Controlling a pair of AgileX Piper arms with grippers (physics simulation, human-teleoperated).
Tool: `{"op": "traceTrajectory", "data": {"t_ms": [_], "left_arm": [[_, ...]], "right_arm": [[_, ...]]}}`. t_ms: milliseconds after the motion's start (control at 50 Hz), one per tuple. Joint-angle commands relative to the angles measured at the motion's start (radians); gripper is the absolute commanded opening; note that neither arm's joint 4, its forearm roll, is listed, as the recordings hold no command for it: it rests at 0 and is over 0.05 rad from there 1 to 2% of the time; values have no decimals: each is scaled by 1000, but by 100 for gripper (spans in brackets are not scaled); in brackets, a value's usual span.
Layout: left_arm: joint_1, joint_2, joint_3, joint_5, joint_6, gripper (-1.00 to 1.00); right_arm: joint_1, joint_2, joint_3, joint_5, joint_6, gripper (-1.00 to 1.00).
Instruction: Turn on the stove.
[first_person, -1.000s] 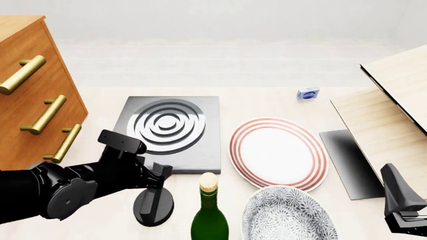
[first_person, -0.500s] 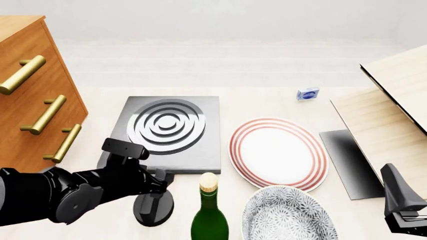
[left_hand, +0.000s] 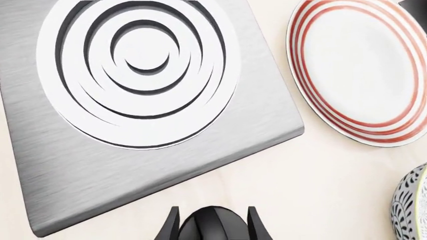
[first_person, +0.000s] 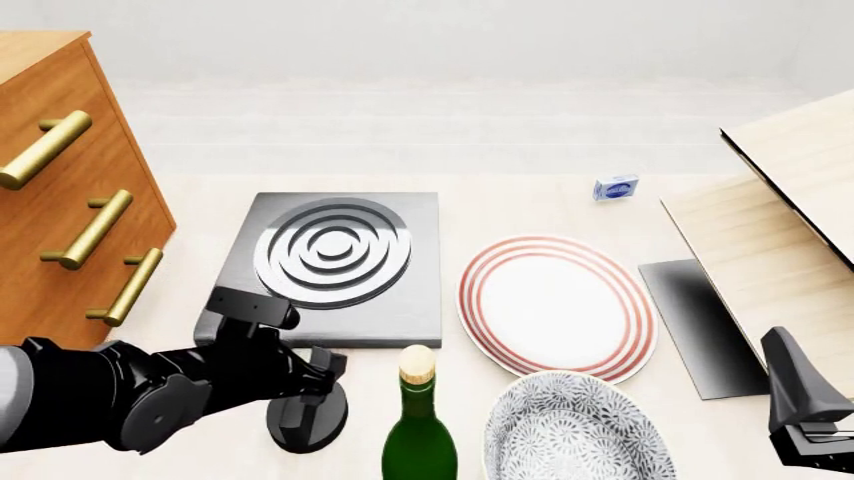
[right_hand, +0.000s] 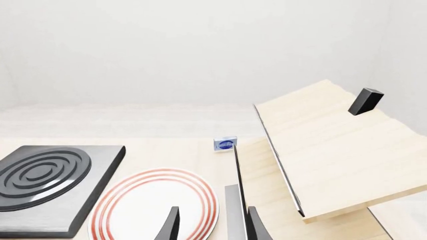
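Note:
The stove (first_person: 334, 265) is a dark-grey slab with a ringed burner, lying left of centre; it fills much of the left wrist view (left_hand: 133, 100). Its black ridged knob (first_person: 304, 420) stands on the table in front of the slab. My left gripper (first_person: 320, 365) is low over the knob, open, with a finger on each side of the knob's ridge (left_hand: 212, 227). My right gripper (first_person: 807, 430) hangs at the near right edge, open and holding nothing (right_hand: 212, 225).
A green bottle (first_person: 419, 430) stands just right of the knob, beside a patterned dish (first_person: 574, 430). A red-rimmed plate (first_person: 554, 305) lies right of the stove. Wooden drawers (first_person: 67, 200) stand at left. A dark sheet (first_person: 694, 320), wooden boards (first_person: 787, 230) and a small blue box (first_person: 615, 188) are at right.
My left arm has sunk lower and drawn slightly nearer, bringing its fingers down around the knob's ridge. The right arm has not moved.

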Motion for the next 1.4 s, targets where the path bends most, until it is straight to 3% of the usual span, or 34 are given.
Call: {"op": "traceTrajectory", "data": {"t_ms": [20, 360, 680, 1400], "left_arm": [[-5, 31, 10, -23, -17, 100], [-23, 75, 31, -63, -65, 100], [-20, 122, 43, -100, -63, 100], [157, 41, 63, -54, 32, 100]], "right_arm": [[0, 0, 0, 0, 0, 100], [0, 0, 0, 0, 0, 100], [0, 0, 0, 0, 0, 100], [0, 0, 0, 0, 0, 100]]}}
